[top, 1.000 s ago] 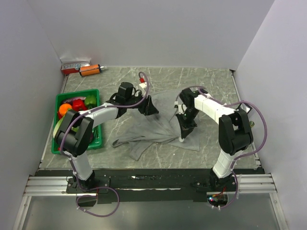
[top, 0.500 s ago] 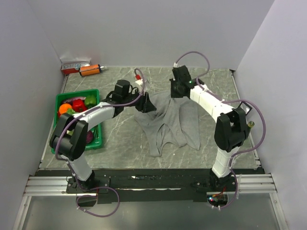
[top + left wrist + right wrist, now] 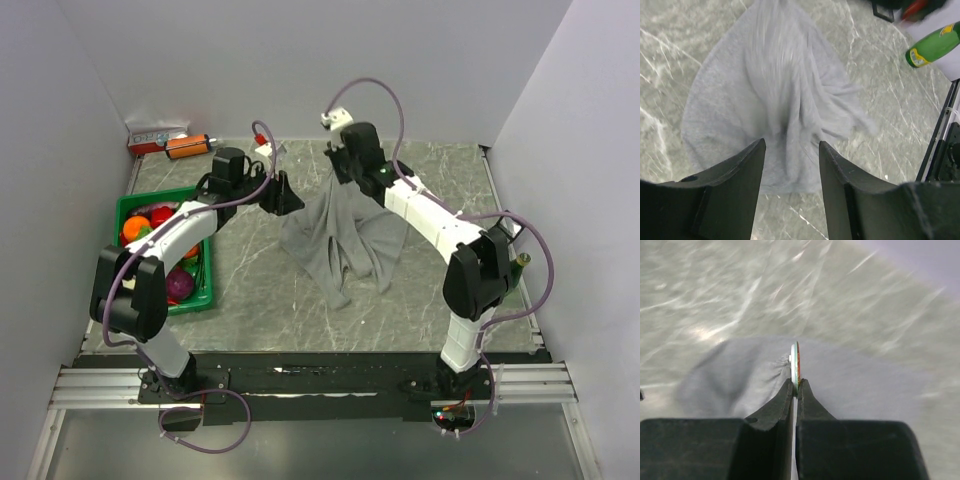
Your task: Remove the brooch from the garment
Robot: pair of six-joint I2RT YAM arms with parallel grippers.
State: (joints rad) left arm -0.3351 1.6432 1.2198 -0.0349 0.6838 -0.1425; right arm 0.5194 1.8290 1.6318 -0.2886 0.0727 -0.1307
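Note:
The grey garment [image 3: 345,235] hangs in a rumpled cone from my raised right gripper [image 3: 340,163], its lower edge resting on the table. In the right wrist view my right gripper [image 3: 795,386] is shut on the brooch [image 3: 795,364], a thin whitish disc seen edge-on, still fixed to the cloth [image 3: 740,375]. My left gripper [image 3: 285,193] is open and empty, held just left of the hanging cloth. The left wrist view shows its two fingers [image 3: 735,170] apart above the spread garment [image 3: 775,95].
A green crate [image 3: 199,299] of toy fruit stands at the left edge. A red box and an orange object [image 3: 188,146] lie at the back left. A green bottle [image 3: 932,47] lies near the right arm's side of the table.
My right gripper has risen and moved back left, lifting the garment from flat on the table into a hanging cone. My left gripper has drawn back to the left.

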